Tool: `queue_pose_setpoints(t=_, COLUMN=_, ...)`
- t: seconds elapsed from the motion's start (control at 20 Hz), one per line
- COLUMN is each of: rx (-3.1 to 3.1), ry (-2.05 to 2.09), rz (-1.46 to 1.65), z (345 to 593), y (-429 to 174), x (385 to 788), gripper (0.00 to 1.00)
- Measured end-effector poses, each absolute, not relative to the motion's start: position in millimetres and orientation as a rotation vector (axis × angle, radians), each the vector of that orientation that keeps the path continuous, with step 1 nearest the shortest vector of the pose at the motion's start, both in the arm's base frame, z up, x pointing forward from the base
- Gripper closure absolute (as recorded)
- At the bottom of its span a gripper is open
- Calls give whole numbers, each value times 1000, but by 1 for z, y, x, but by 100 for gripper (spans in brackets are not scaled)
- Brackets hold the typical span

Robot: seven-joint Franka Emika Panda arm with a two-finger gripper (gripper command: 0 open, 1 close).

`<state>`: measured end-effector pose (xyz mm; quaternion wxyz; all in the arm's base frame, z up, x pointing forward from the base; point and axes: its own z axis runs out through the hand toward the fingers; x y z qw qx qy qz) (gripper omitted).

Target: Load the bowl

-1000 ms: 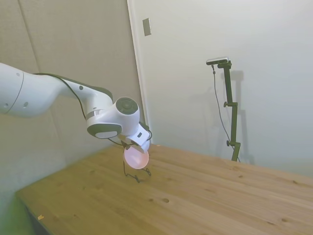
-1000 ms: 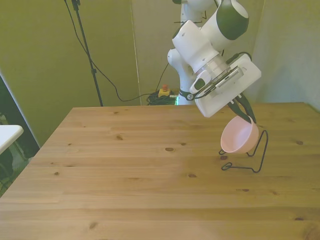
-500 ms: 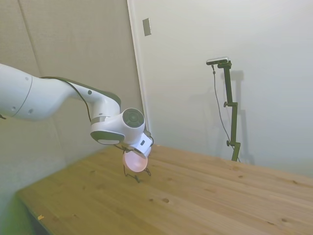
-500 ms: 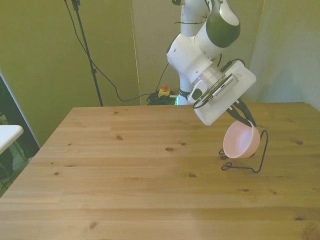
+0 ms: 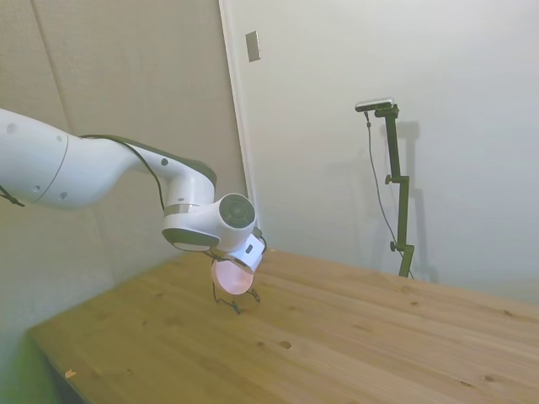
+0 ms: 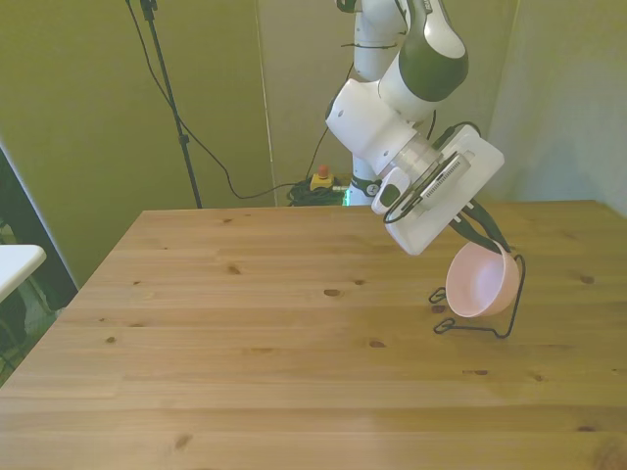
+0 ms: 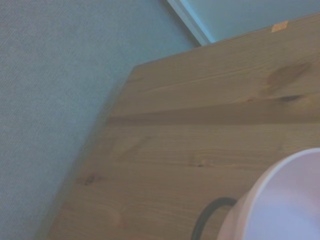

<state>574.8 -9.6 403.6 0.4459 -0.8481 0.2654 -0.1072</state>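
jaws clamped on pink bowl rim, bowl tilted against black wire rack, wooden table

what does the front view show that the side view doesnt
Only the front view shows the wire rack's full loop, the dark fingers closed on the bowl's rim, and a white surface at its left edge. Only the side view shows the wall plate. Both show the gripper holding the tilted pink bowl against the rack on the table.
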Motion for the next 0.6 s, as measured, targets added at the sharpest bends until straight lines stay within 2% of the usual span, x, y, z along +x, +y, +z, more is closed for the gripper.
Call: queue_pose_setpoints(t=0.6, rx=-2084, ry=639, rz=-247, z=383, y=-9, x=577, gripper=100)
